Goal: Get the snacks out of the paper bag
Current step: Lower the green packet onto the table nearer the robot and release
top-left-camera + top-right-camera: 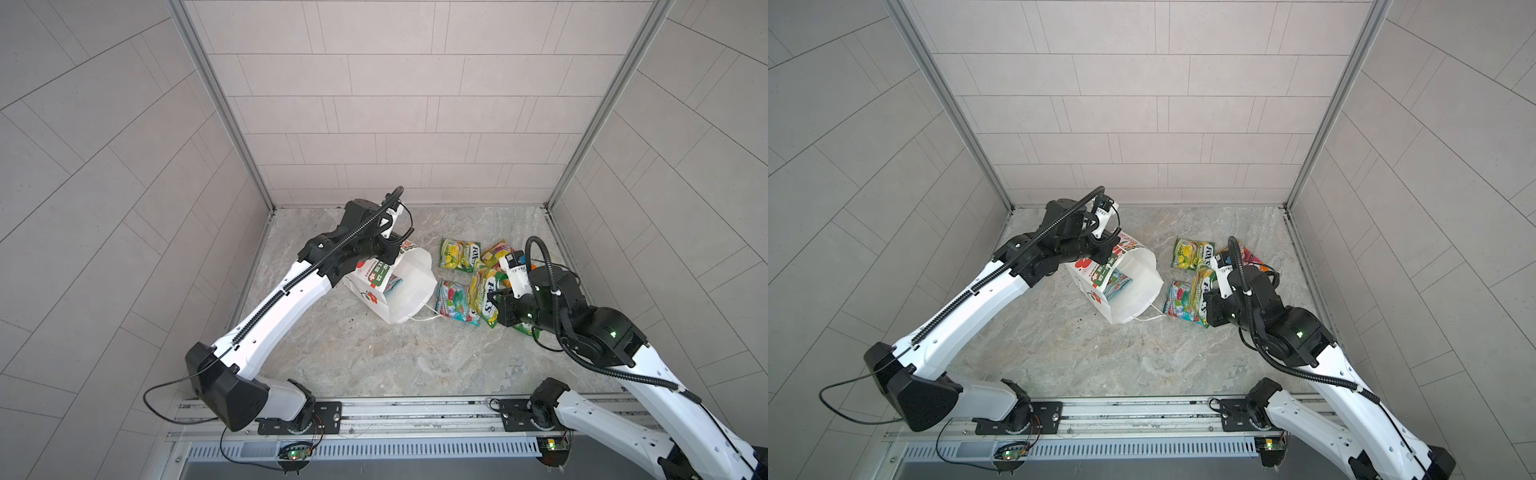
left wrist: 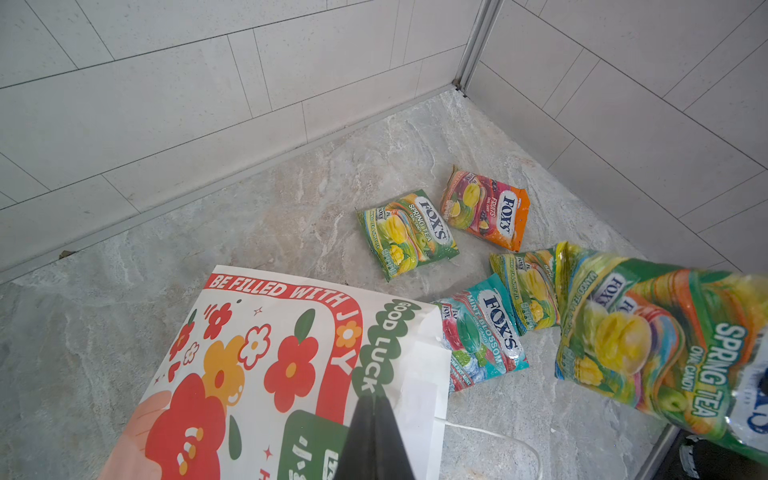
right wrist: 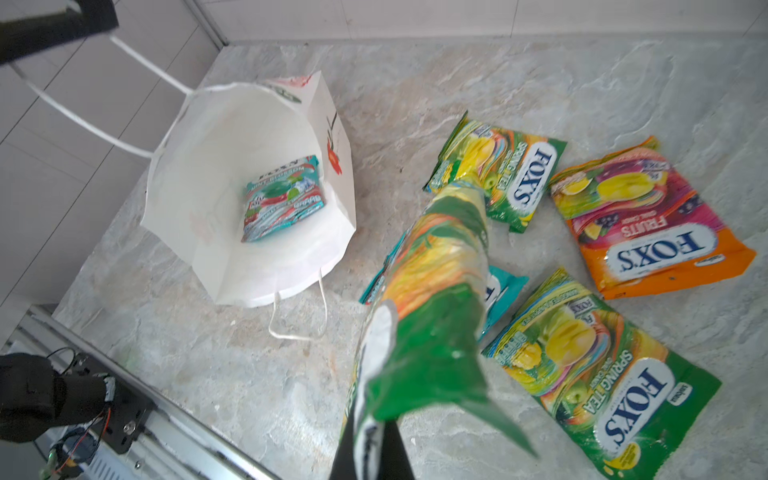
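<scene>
One teal-red glossy candy pouch (image 3: 284, 199) sits inside the tall white paper bag (image 3: 249, 270), which is tilted open with its white cord handle (image 3: 149, 66) pinched by the left gripper (image 2: 372, 409). A green-yellow glossy pouch (image 3: 436, 270) is clamped in the right gripper (image 3: 372, 444) above four laid-out pouches (image 3: 602, 374). Should the cord slip, the bag may be dropped shut over that last pouch.

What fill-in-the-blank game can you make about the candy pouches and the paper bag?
The right gripper holds a green pouch labelled Spring ____.
The orange pouch is labelled ____.
Inside the paper bag lies ____ teal pouch.
Outside it, ____ pouches lie on the table.
Missing: Tea; Fruits; one; four.
</scene>
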Controlling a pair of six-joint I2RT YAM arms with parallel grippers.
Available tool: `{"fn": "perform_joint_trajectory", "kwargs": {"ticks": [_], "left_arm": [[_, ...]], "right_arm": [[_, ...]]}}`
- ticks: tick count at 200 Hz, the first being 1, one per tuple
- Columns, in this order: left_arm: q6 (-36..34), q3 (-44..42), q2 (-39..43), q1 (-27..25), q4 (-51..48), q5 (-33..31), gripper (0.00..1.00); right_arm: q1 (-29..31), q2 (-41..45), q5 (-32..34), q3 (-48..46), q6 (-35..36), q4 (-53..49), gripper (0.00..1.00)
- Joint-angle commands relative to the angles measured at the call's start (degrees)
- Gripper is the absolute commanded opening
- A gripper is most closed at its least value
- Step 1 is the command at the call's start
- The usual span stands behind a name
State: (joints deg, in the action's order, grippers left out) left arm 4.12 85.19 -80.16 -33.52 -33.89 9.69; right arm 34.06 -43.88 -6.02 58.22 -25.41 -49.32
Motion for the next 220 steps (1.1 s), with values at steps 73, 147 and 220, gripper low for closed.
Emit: {"fn": "perform_joint_trajectory", "kwargs": {"ticks": [73,147,220], "left_arm": [[-0.78,-0.19,1.67,-0.17,-0.32,0.0,0.0],[-0.73,-0.2,1.32,-0.14,-0.25,0.45,0.0],[-0.85,-0.2,1.22,-0.14,-0.3,0.63,0.0]], "right_arm": [[-0.11,5.87,-23.07,-23.55,-10.38,18.05,0.0],[0.27,2.01,-29.34,-33.31,-17.6,35.04,0.0],[0.22,-0.11,-19.09,-33.32,-10.37,24.38,0.0]]}}
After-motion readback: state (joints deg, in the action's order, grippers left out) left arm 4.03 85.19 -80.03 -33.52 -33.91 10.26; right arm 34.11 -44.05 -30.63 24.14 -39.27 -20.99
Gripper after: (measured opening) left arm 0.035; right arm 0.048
